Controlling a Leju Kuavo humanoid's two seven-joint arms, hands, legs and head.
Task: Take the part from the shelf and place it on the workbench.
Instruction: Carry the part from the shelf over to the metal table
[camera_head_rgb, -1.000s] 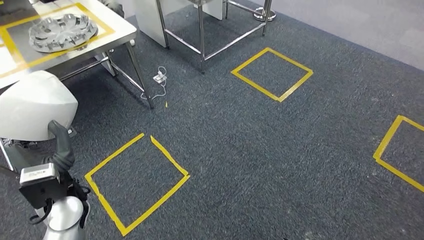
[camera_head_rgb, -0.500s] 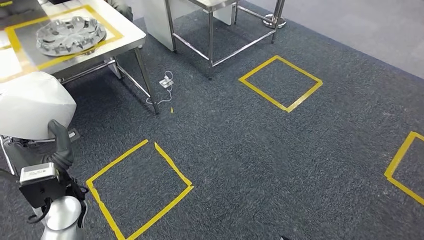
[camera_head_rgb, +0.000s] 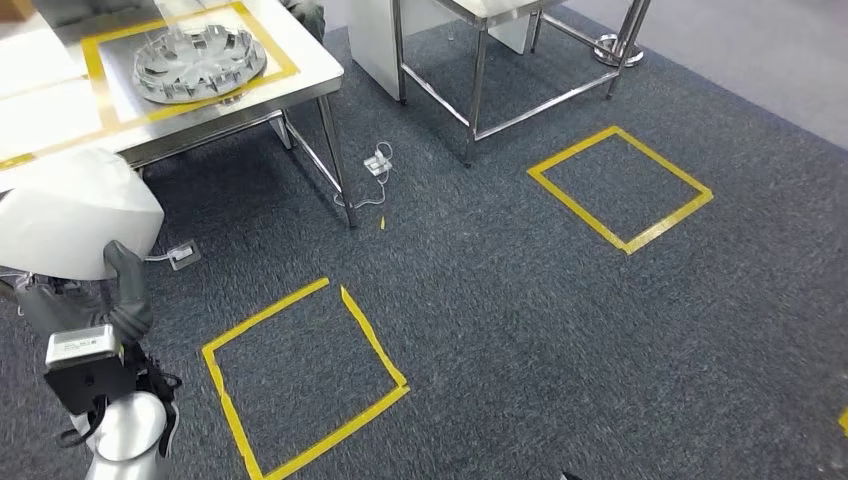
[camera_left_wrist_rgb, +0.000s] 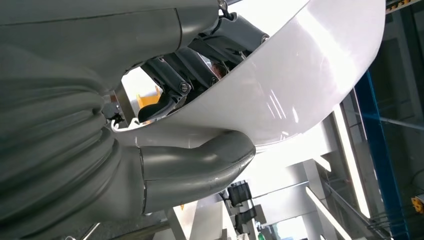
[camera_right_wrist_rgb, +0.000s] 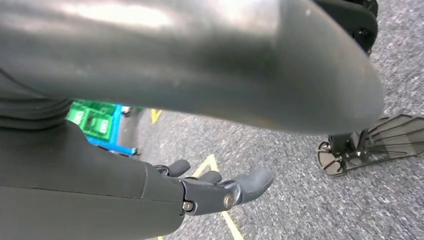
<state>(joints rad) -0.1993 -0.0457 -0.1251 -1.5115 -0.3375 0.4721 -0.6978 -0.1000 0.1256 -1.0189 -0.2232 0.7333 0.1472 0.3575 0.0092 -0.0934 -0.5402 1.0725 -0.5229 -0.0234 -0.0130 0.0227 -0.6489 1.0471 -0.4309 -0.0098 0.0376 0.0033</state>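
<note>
My left hand (camera_left_wrist_rgb: 165, 150) grips the white part (camera_head_rgb: 75, 215) against my near left side, thumb under its rim so it won't slip; my right hand (camera_right_wrist_rgb: 220, 190) hangs with fingers apart, holding nothing; the workbench (camera_head_rgb: 300, 75) sits far left; since a second ago my view has turned, bringing it closer.

Even overhead light is filling the head view, sharp throughout, with soft shadows lying under the desk (camera_head_rgb: 300, 85). Glare is washing over the white part (camera_left_wrist_rgb: 300, 85) just beyond the left robot hand (camera_left_wrist_rgb: 195, 170). The right robot hand (camera_right_wrist_rgb: 220, 192) is looking blurred up close.
</note>
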